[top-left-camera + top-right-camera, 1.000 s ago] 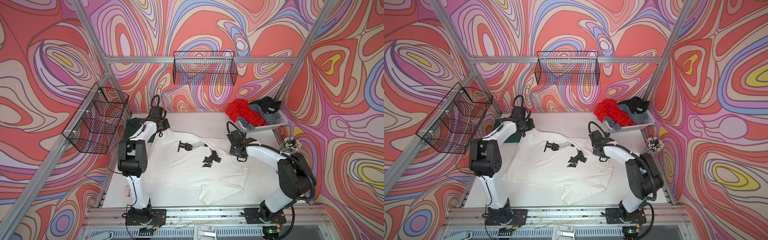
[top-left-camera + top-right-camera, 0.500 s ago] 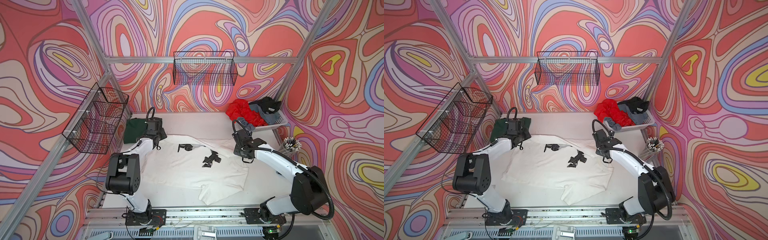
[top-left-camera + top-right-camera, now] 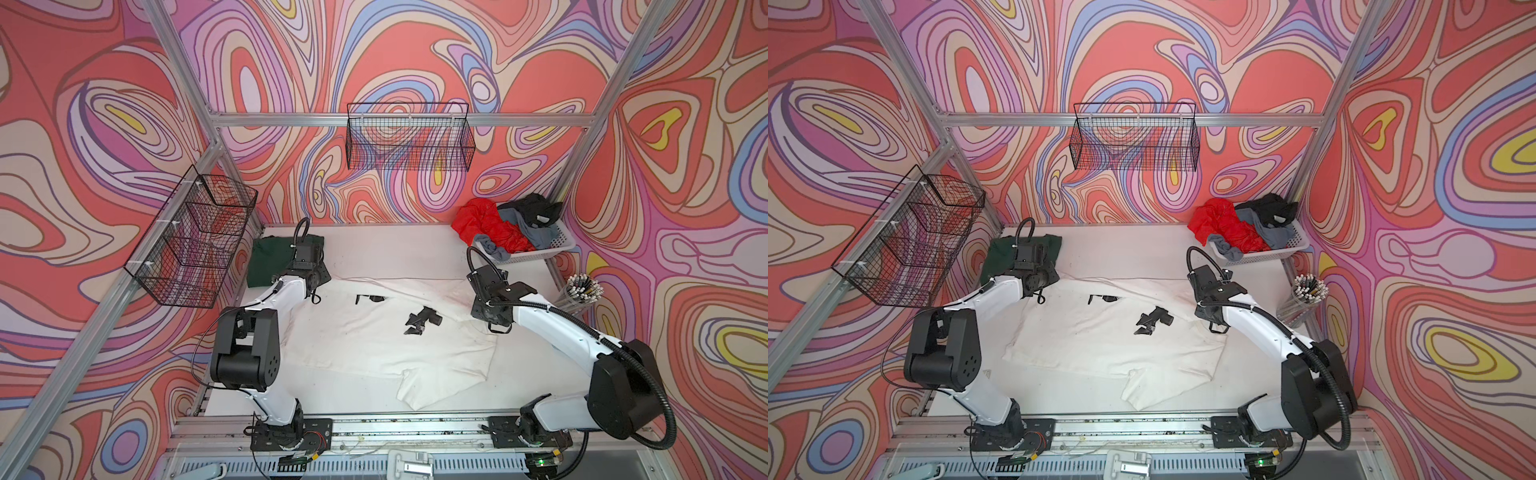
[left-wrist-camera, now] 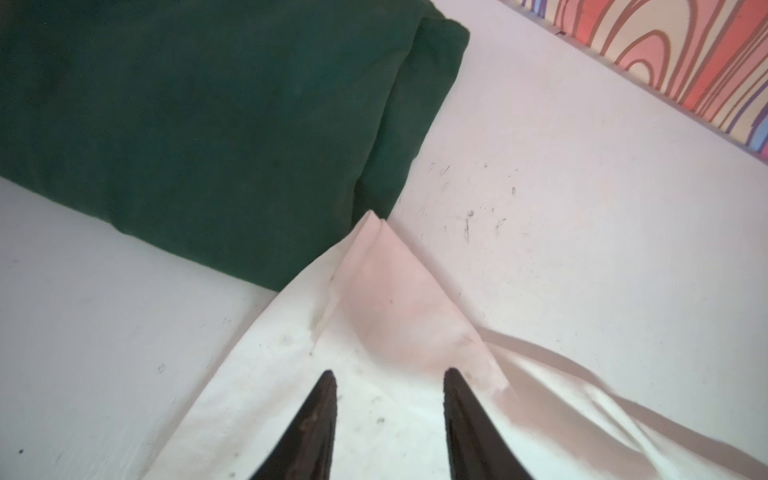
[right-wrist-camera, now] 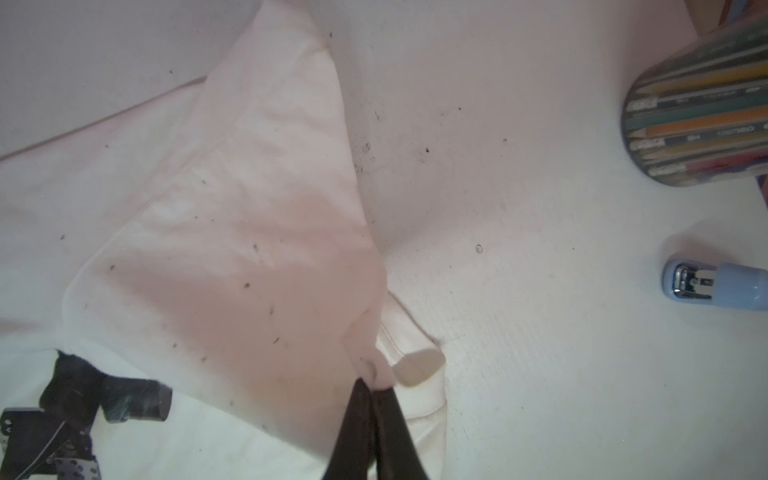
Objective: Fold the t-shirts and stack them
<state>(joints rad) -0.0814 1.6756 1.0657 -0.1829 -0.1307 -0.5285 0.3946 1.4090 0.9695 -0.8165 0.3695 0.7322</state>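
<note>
Opened on the left within the last second: left gripper (image 4: 389, 374), shut before, now with fingers apart and clamped on nothing, hovering low over the white t-shirt (image 3: 374, 345), its doubled corner lying just ahead of the fingertips (image 4: 324, 399). Swung back as well, uncovering the dark green t-shirt (image 4: 199, 124), masked by that arm a second ago, now seen folded just beyond the same corner, right at its tip. Drifted slightly outward on the right; right gripper (image 5: 371, 386) shut as before, pinched on a fold of the white t-shirt, pencil cup (image 5: 698, 124) well off to its outer side.

Early in the job, by the look of it. One shirt apparently finished: the dark green one, folded and parked as the base of the stack. White t-shirt spread on the table (image 3: 395, 249) between the two grippers, black print (image 3: 422, 322) facing up, a strip along the far edge seemingly laid over the body and hiding part of that print, one sleeve poking out toward the arm bases. Left to do on it, probably: bring in sides and sleeve, fold over, carry onto the green. After that, red t-shirt (image 3: 482, 224), grey t-shirt (image 3: 536, 239) and black t-shirt (image 3: 536, 208), all bunched in the white basket (image 3: 563, 245) beyond the right gripper, none yet folded.
</note>
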